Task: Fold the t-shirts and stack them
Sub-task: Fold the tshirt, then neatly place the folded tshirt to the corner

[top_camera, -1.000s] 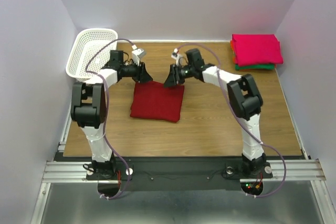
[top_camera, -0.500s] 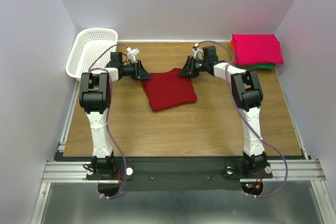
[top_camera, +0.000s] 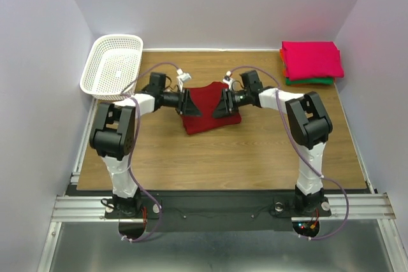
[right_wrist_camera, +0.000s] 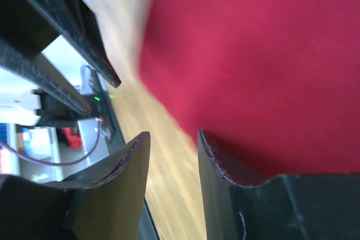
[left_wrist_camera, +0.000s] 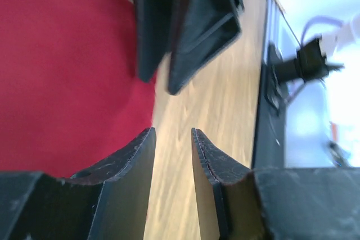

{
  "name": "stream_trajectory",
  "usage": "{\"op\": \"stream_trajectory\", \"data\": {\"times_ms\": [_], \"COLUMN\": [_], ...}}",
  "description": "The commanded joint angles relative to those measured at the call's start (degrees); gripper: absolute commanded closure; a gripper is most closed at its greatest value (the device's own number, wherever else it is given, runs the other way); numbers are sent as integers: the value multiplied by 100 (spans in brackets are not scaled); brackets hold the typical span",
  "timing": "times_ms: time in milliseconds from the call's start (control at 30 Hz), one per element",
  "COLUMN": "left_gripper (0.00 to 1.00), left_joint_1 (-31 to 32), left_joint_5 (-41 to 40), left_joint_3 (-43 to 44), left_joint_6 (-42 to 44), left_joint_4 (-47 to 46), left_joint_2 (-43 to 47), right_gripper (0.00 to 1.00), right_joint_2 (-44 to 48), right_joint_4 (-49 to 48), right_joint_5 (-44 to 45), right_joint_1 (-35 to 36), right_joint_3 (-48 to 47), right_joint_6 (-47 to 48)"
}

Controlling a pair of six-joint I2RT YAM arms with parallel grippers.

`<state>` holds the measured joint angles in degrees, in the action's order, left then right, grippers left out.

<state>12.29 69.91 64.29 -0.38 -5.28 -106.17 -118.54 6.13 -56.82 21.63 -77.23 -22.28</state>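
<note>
The dark red t-shirt [top_camera: 210, 114] lies folded on the wooden table [top_camera: 255, 151], a little behind its middle. My left gripper [top_camera: 190, 103] hangs low over the shirt's left edge and my right gripper [top_camera: 221, 104] over its right part, tips facing each other. Both are open and empty. In the left wrist view the left gripper [left_wrist_camera: 172, 133] has bare wood between its fingers, the red cloth [left_wrist_camera: 62, 71] is beside it and the right gripper's fingers [left_wrist_camera: 185, 26] are opposite. In the right wrist view the right gripper [right_wrist_camera: 173, 134] is at the cloth's [right_wrist_camera: 264, 54] edge.
A stack of folded shirts stands at the back right corner, bright pink [top_camera: 311, 58] on top, with orange and green [top_camera: 309, 81] edges showing below. A white lattice basket [top_camera: 113, 65] stands at the back left. Walls close in the table on three sides.
The shirt was shifted back and to the right and turned. Both grippers then moved from its far corners inward and now face each other low over it.
</note>
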Motion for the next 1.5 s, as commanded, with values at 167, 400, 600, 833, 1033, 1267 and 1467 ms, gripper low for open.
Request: {"op": "stream_trajectory", "data": {"times_ms": [167, 400, 600, 833, 1033, 1267, 1467], "left_gripper": [59, 59, 51, 46, 46, 45, 70], "left_joint_1": [-429, -562, 841, 2661, 3489, 3815, 3816], "left_joint_5": [-1004, -1120, -3451, -5914, -6929, -7131, -6807], "left_joint_3": [136, 251, 250, 847, 1304, 1735, 1841], "left_joint_6": [864, 1900, 2744, 3324, 3668, 3958, 4002], "left_joint_4": [1653, 2216, 1716, 1240, 1117, 1011, 1011], "left_joint_2": [-1591, -337, 1291, 740, -96, -931, -1117], "right_gripper": [58, 40, 27, 21, 17, 9, 6], "right_joint_2": [-574, 743, 1720, 1589, 1431, 1202, 877], "right_joint_4": [475, 890, 872, 881, 881, 872, 767], "right_joint_5": [618, -100, 1065, 2130, 2122, 1964, 1736], "right_joint_1": [-545, -598, -905, -1731, -1899, -1908, -1899], "right_joint_3": [200, 94, 559, 727, 762, 929, 1148], "right_joint_6": [645, 858, 471, -178, -399, -707, -1102]}}
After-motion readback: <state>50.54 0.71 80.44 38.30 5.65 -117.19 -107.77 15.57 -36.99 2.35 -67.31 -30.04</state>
